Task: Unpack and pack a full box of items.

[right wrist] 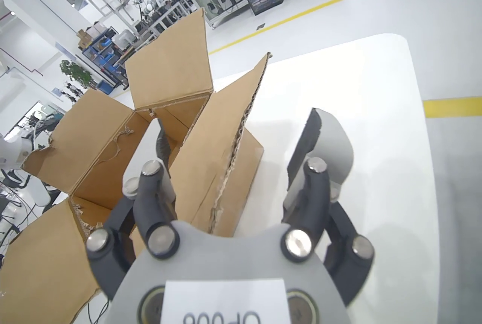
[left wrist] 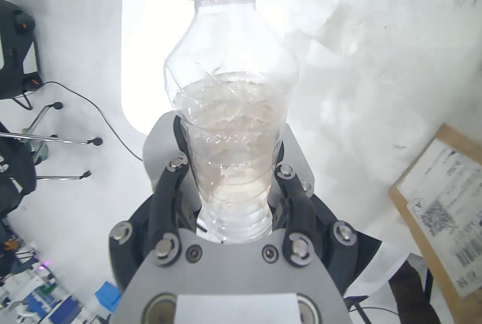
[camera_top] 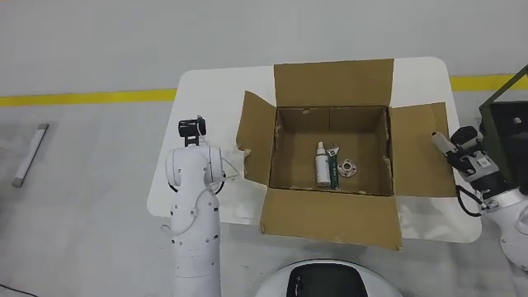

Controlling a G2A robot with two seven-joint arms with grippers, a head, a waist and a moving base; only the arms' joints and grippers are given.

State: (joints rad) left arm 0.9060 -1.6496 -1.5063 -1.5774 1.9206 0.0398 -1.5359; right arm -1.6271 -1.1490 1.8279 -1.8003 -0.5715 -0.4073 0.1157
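A pale grey floor crossed by a yellow line surrounds the white round-cornered desk [camera_top: 206,91], and the open brown cardboard box [camera_top: 330,87] sits at its middle with all four flaps spread.

At 9 o'clock from the box, the left gripper [left wrist: 231,167] has its fingers [left wrist: 180,137] clamped low on the ribbed body of a clear plastic water bottle with a white cap [left wrist: 229,58]. The bottle is held outside the box, over the desk. At 3 o'clock, the right gripper [right wrist: 239,137] hangs by the side flap, fingers [right wrist: 335,141] apart and holding nothing.

The likeliest trouble is the bottle. Its thin wall is ribbed and looks dented, and it is partly filled, so sloshing water could shift the weight and let it slide or twist in the grip. A harder squeeze would probably crumple it further. The ragged, torn edge of the 9 o'clock flap stands between bottle and opening and could catch the cap on any pass over it.

Three things lie close together on the box floor at its centre: a small white bottle [camera_top: 322,165], a slim green item [camera_top: 333,167] and a pale ring-shaped piece [camera_top: 348,166]. Anything set down there could knock or cover them. The cardboard is matte and corrugated, the desk glossy and hard.
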